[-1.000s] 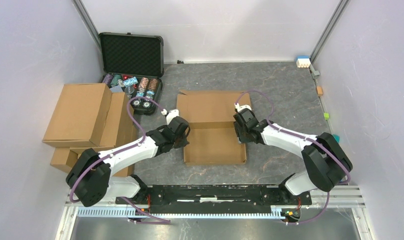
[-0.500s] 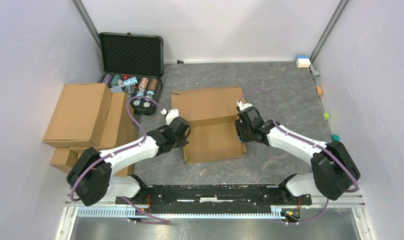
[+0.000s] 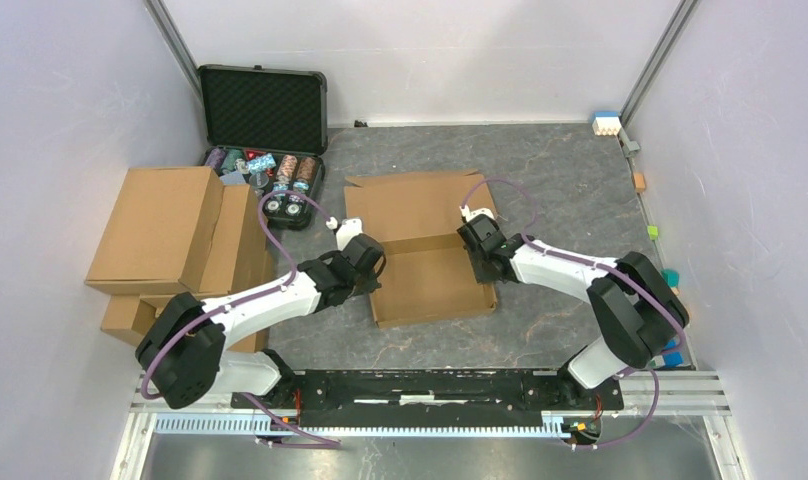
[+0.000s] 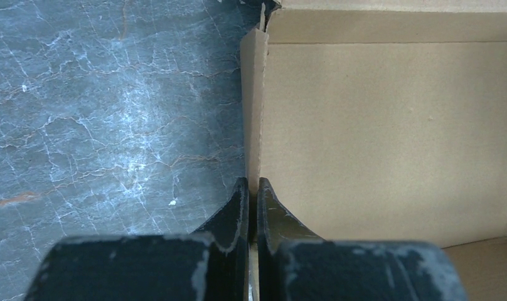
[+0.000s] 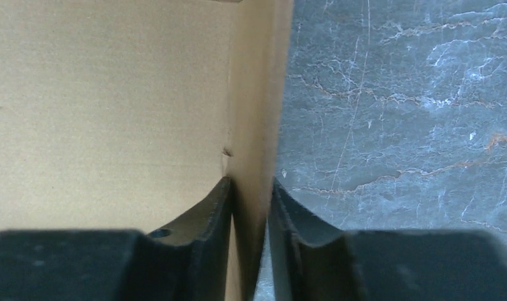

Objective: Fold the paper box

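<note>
Top view looks down from behind; both wrist views sit close at opposite walls of the paper box (image 3: 432, 285).

**A robotics lab test cell**

Two white robot arms, the left arm (image 3: 260, 305) and the right arm (image 3: 570, 272), are bolted to a black rail (image 3: 430, 385) at the near edge of a grey marbled table (image 3: 570, 170). Plain pale walls (image 3: 430, 50) on metal frame posts (image 3: 660, 55) close it in. Props lie about: a paper box (image 3: 425, 235) between the arms, a pile of brown cartons (image 3: 160, 225), an open black foam-lined case (image 3: 263, 105), and little coloured blocks (image 3: 606, 122) along the table's right edge.
</note>
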You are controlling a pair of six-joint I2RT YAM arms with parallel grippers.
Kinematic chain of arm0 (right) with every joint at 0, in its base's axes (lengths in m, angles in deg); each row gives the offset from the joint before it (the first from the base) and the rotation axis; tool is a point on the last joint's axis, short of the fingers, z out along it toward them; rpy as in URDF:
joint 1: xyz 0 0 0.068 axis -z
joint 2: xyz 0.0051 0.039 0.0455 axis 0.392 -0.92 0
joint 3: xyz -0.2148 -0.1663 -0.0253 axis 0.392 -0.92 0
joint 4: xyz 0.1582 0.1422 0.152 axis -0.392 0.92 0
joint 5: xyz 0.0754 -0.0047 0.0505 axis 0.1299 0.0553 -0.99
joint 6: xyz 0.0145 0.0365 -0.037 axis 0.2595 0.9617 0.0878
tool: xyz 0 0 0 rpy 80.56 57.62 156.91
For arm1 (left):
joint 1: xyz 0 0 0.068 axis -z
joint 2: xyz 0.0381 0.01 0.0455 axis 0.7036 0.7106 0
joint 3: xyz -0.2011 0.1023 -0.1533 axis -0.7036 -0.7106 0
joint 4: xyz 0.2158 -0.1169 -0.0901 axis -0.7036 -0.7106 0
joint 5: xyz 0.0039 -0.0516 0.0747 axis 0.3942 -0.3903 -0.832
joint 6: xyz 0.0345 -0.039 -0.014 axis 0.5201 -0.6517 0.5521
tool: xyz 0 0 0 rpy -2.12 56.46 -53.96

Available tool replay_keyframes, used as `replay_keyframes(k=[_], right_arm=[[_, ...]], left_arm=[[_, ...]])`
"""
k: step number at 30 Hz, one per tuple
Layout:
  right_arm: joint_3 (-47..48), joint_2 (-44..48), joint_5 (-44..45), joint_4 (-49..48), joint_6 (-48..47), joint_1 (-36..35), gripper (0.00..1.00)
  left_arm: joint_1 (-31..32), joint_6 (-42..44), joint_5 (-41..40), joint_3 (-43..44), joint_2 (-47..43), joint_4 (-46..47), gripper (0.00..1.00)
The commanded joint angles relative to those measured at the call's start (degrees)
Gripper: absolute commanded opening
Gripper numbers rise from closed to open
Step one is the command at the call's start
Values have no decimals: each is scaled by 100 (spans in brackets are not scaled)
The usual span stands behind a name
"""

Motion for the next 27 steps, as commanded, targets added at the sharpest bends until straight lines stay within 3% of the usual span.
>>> replay_keyframes(k=[1, 4, 12, 15, 22, 27], right_arm=[[65, -342, 775, 64, -82, -67, 23], [145, -661, 1280, 193, -68, -162, 12], [599, -1524, 2546, 778, -107, -536, 13], [684, -1681, 2862, 935, -104, -574, 0], [828, -1812, 3578, 1294, 29, -601, 0], [843, -1666, 3170, 1110, -231, -593, 29]], left_arm=[[37, -136, -327, 209, 70, 59, 4], [46, -123, -335, 236, 115, 59, 4], [81, -105, -335, 320, 184, 9, 4], [91, -85, -338, 349, 190, -10, 4], [99, -57, -344, 413, 204, -103, 4], [108, -32, -318, 406, 206, -107, 5]])
